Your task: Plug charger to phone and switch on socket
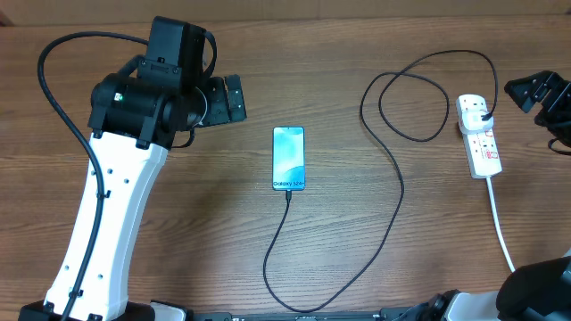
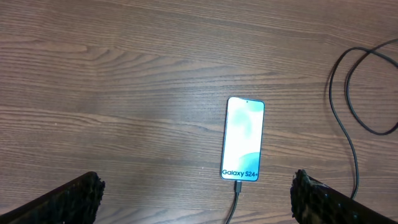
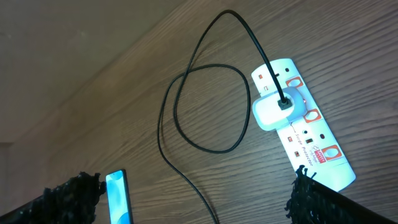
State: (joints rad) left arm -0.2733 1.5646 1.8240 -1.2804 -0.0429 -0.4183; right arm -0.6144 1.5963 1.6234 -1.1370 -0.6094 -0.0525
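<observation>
One phone (image 1: 288, 158), one charger (image 1: 393, 192) and one socket (image 1: 479, 135) are being shown, the socket by the right edge of the surface (image 1: 357, 53). The left claw (image 2: 199, 202) and right claw (image 3: 196, 202) are being held wide.

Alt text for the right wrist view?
A white power strip with red-marked switches lies on a wooden table, a white adapter plugged into it. A thin black cable loops from the adapter past a teal phone at lower left. The right gripper is open.

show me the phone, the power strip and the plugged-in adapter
slim teal-screen phone (image 1: 288, 158): overhead view, middle of screen
white elongated power strip (image 3: 308, 138): right wrist view, lower body
white square adapter (image 3: 267, 112): right wrist view, top face
</observation>
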